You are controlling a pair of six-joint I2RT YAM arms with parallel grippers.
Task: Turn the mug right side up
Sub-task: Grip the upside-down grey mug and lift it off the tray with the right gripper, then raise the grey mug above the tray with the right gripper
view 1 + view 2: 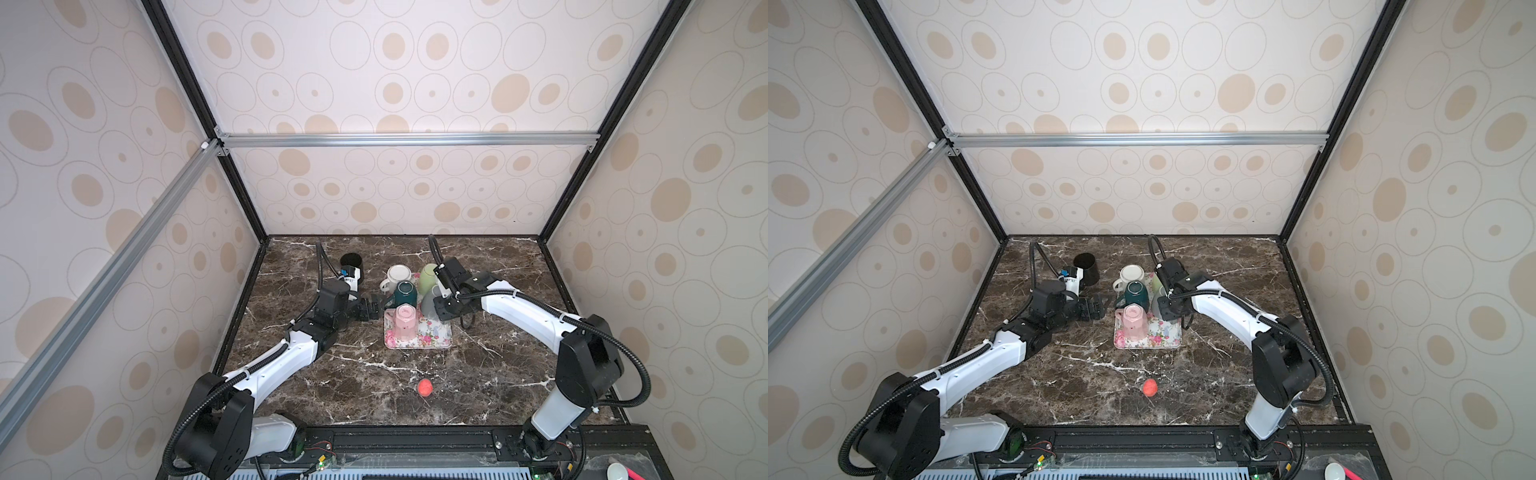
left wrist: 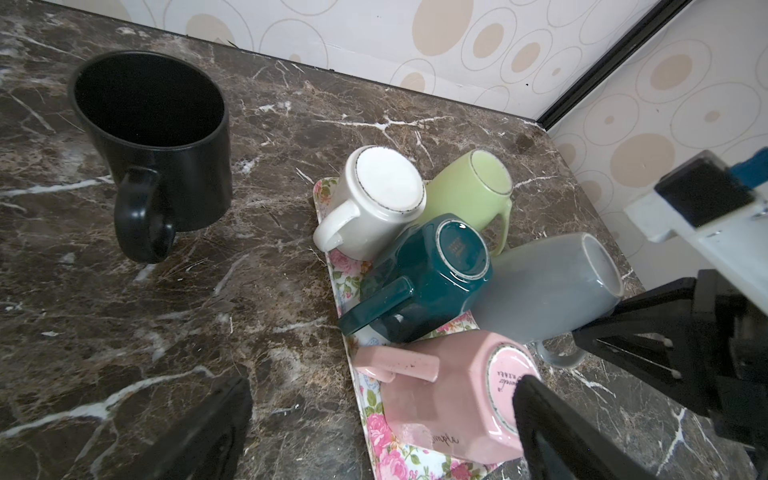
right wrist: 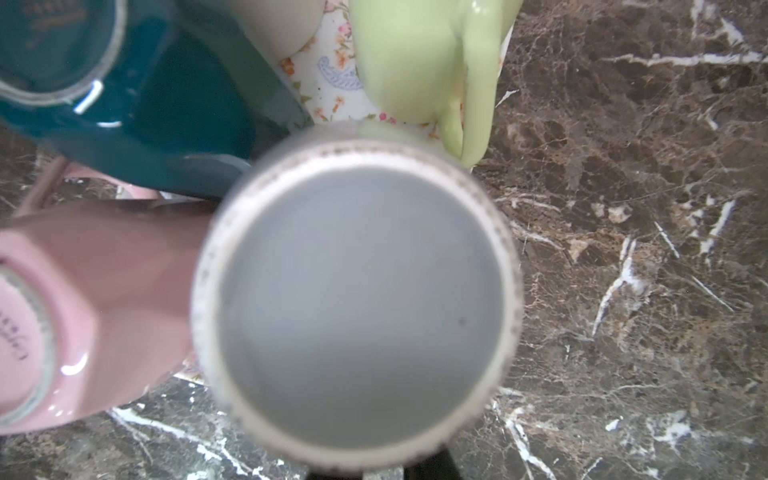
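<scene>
Six mugs in all, and one floral tray (image 1: pixel 434 335) on the marble table (image 1: pixel 374 399) to place them by. Five mugs stand bottom up, crowded on the tray's far half:

- A white mug (image 1: pixel 397 276) is at the tray's far left corner.
- A green mug (image 1: pixel 427 275) is at the far right corner.
- A teal mug (image 1: pixel 405 293) is between them and a little nearer.
- A pink mug (image 1: pixel 404 322) is nearest, by the tray's left edge.
- A grey mug (image 1: pixel 428 300) is at the tray's right edge, beside the teal and the pink.

The sixth, a black mug (image 2: pixel 158 137), stands mouth up on the table, off the tray's far left corner and well apart from it. A single red ball (image 1: pixel 425 387) lies on the table well in front of the tray.

There are two arms, one on each side of the tray. The right gripper (image 1: pixel 439 308) is at the tray's right edge, clenched on the grey mug. Its fingers (image 2: pixel 623 336) meet at the mug's handle, as far as the left wrist view shows. The mug's grey base fills the right wrist view, so it is upside down. I cannot tell whether its rim rests on the tray.

The left gripper (image 1: pixel 370 309) hangs just off the tray's left edge, fingers spread wide and grasping nothing. It faces the teal and pink mugs.
</scene>
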